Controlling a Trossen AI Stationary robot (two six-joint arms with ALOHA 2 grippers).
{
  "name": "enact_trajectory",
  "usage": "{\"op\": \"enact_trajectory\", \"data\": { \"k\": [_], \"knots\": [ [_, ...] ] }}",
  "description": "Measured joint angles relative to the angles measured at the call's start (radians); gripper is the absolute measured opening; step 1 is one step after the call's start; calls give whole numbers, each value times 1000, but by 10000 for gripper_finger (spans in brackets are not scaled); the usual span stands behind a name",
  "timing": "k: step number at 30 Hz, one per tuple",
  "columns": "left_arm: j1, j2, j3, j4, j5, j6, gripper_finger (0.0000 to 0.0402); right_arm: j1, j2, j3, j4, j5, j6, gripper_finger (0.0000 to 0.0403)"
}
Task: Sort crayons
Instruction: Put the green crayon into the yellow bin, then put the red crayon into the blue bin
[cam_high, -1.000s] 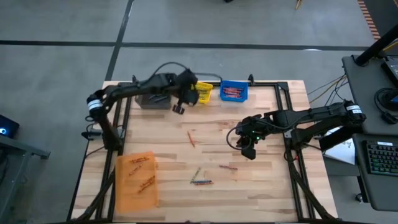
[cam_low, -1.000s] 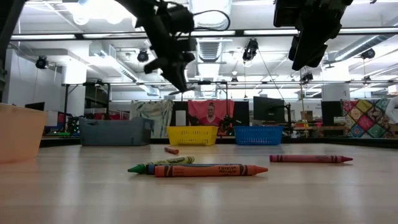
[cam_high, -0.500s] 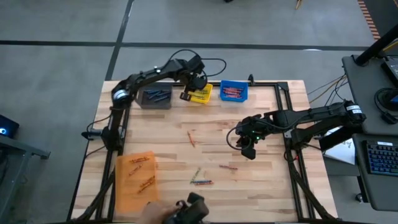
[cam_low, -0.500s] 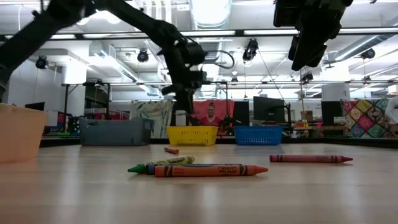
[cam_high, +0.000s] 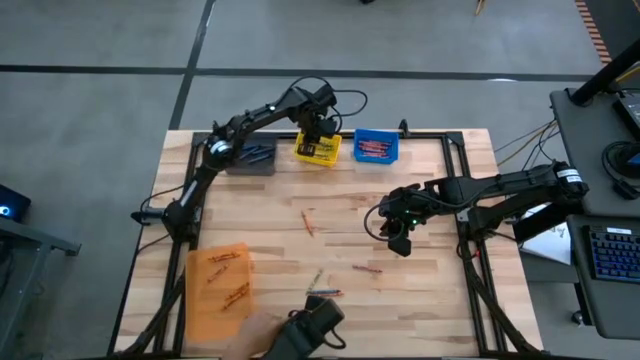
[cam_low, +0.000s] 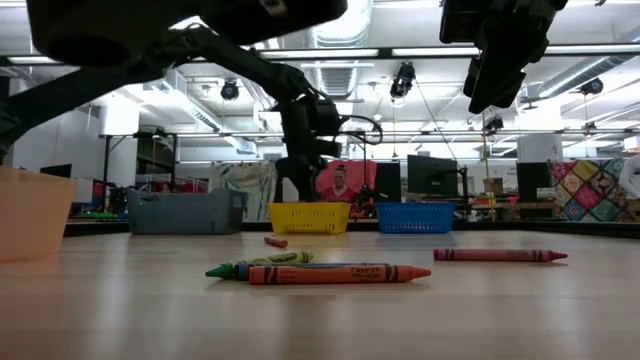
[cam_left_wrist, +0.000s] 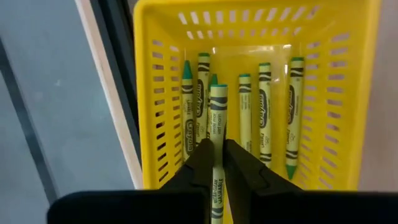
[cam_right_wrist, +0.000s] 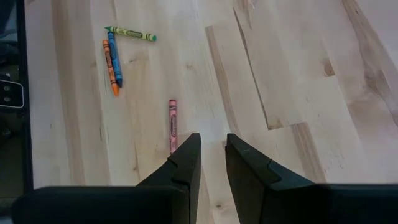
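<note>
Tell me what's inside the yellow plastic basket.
The yellow plastic basket holds six yellow-green wax crayons lying side by side. The left pincer grips a seventh above them, covering part of the floor.

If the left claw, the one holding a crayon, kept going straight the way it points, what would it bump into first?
Most likely the yellow-green crayons lying in the yellow plastic basket. The left gripper, shut on a yellow-green crayon, points straight down into that basket, though how far above them it hangs is unclear.

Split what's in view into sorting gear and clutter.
Job: yellow-green crayon in left gripper over yellow bin; loose red crayon; blue bin; orange bin.
Bystanders: keyboard, cables.
</note>
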Motion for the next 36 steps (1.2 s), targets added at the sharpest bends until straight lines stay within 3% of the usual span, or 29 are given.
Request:
{"op": "enact_trajectory", "data": {
  "k": [4,13,21,24,31,36],
  "knots": [
    [1,38,61,-36,0,-26,14,0,0,0,0,0,0,64],
    [3,45,66,-42,0,-57,51,0,0,0,0,0,0,64],
    [-2,14,69,-91,3,-126,43,0,0,0,3,0,1,63],
    [-8,-38,70,-143,56,-166,34,0,0,-4,40,0,14,64],
    [-18,-189,69,-210,288,-295,3,4,34,-6,76,1,135,63],
    [-46,-322,69,-212,330,-408,1,30,92,-6,75,0,150,63]
  ]
}}
